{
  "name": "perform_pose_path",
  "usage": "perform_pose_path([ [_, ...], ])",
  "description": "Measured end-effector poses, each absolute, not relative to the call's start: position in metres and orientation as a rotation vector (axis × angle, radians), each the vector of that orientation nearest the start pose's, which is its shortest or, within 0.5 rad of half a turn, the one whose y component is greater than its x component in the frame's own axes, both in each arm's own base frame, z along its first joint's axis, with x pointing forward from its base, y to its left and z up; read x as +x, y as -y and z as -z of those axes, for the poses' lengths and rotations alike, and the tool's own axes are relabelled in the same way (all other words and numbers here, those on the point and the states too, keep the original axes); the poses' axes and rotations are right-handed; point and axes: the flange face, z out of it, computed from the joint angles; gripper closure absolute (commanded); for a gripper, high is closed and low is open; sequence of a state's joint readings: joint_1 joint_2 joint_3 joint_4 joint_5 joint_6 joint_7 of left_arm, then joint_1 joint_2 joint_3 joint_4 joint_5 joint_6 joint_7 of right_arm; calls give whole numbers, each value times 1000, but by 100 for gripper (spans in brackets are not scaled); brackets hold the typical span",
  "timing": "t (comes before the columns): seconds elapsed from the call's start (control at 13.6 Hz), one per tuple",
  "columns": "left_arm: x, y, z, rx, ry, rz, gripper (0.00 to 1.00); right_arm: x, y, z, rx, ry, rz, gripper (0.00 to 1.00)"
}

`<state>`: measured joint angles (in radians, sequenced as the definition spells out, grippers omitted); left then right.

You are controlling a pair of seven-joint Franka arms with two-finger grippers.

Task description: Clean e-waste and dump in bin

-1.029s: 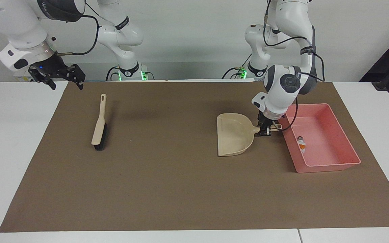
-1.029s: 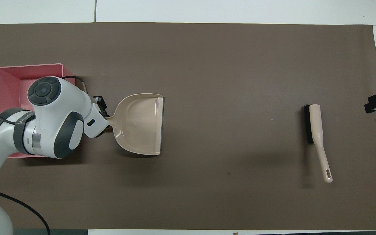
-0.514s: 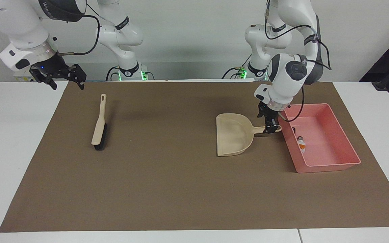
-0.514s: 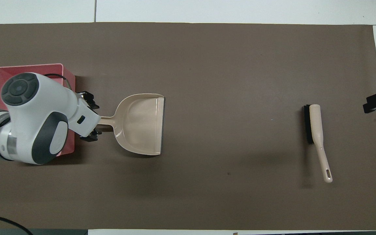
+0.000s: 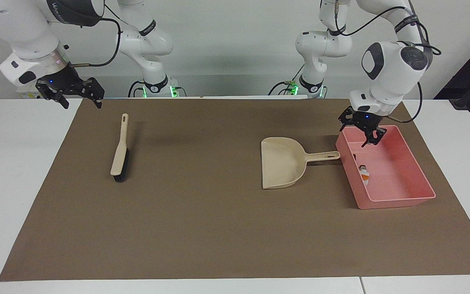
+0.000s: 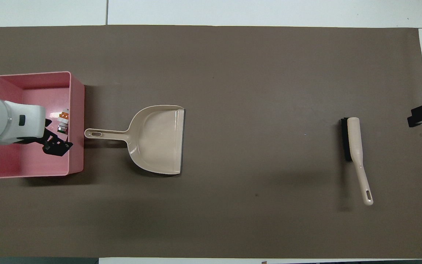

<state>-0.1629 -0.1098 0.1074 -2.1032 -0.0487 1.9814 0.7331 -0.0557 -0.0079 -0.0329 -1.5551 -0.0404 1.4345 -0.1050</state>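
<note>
E-waste, a tiny white bit with an orange band [image 5: 364, 174] plus a dark speck beside it, lies in the shallow rectangular pink plastic bin [image 5: 398, 199], right under the left gripper [image 5: 362, 130], which hangs over the bin, fingers spread, holding nothing. Beige plastic dustpan [image 5: 282, 167] sits flat on the brown mat [image 5: 202, 228] beside the bin, handle tip almost touching the bin wall below that gripper. Right gripper [image 5: 79, 97] waits with fingers apart above the counter's [image 5: 10, 171] mat edge, beige hand brush with black bristles [image 5: 120, 150] lying near it.
</note>
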Motion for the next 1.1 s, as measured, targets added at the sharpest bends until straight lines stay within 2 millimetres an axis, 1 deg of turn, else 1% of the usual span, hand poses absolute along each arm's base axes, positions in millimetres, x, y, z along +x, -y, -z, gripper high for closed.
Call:
perform_pose_path([
  [0.07,516,21,-467,-3036,-1024,-17,2,535,52,-625,-3165,21,-184,1],
  [0.15,517,15,-473,-3076,-890,-36,2,535,52,-625,-3165,21,-184,1],
  [0.22,519,11,-485,-3091,-805,-38,2,535,52,-625,-3165,21,-184,1],
  [0.37,526,4,-518,-3097,-706,-9,2,535,52,-625,-3165,21,-184,1],
  [0.59,532,-14,-571,-3123,-543,16,2,535,52,-625,-3165,21,-184,1],
  [0.73,535,-16,-606,-3137,-455,8,2,535,52,-625,-3165,21,-184,1],
  [0.81,535,-16,-618,-3140,-431,-11,2,535,52,-625,-3165,21,-184,1],
  [0.96,538,-14,-637,-3149,-358,-58,2,535,52,-625,-3165,21,-184,1],
  [1.1,538,-13,-642,-3159,-232,-98,2,535,52,-625,-3165,21,-184,1],
])
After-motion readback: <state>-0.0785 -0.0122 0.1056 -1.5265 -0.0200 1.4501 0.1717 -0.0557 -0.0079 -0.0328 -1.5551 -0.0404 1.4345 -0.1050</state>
